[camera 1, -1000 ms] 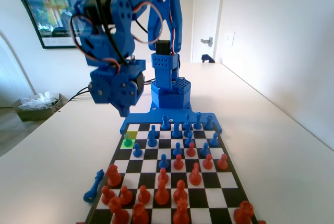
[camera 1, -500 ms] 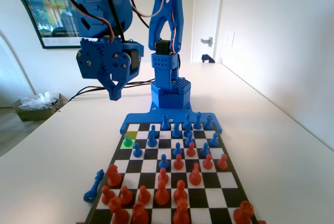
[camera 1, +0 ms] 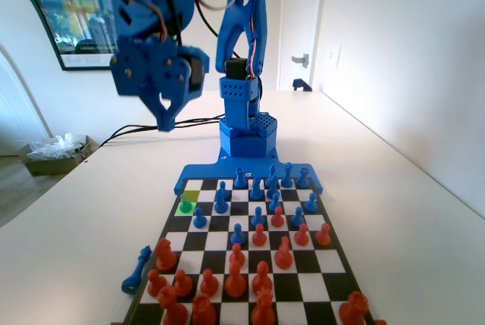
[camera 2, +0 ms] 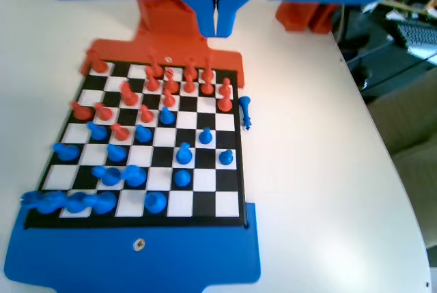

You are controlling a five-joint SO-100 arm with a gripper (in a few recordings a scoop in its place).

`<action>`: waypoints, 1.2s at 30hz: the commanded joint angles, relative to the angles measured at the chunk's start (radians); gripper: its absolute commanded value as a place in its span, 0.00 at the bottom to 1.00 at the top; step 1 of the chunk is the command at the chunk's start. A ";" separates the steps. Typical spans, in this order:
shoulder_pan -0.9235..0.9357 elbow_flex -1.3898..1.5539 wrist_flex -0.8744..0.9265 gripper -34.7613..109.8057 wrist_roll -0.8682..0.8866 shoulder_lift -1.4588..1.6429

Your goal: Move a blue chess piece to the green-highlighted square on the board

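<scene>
The blue chess piece (camera 1: 185,204) stands on the green-highlighted square (camera 1: 189,209), in the board's (camera 1: 317,289) left column near the far end in the fixed view. In the wrist view the same pawn (camera 2: 226,158) is in the right column of the board (camera 2: 228,202). My gripper (camera 1: 164,122) hangs high above the table, up and left of the board's far end. Its jaws are pressed together with nothing between them. In the wrist view the gripper (camera 2: 217,26) points down from the top edge, well clear of every piece.
Several blue pieces (camera 1: 258,189) crowd the far rows and red pieces (camera 1: 235,283) the near rows. A taller blue piece (camera 1: 137,268) lies on the table by the board's left edge, and shows as a blue piece (camera 2: 245,112) right of the board in the wrist view.
The gripper has risen from just above the board's far left corner. The pawn on the green square has not moved.
</scene>
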 commanded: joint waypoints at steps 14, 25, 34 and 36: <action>-0.202 -0.075 0.172 0.25 0.041 0.419; -0.327 0.025 0.253 0.25 0.106 0.680; -0.353 0.181 0.158 0.25 0.152 0.804; -0.348 0.186 0.156 0.25 0.152 0.805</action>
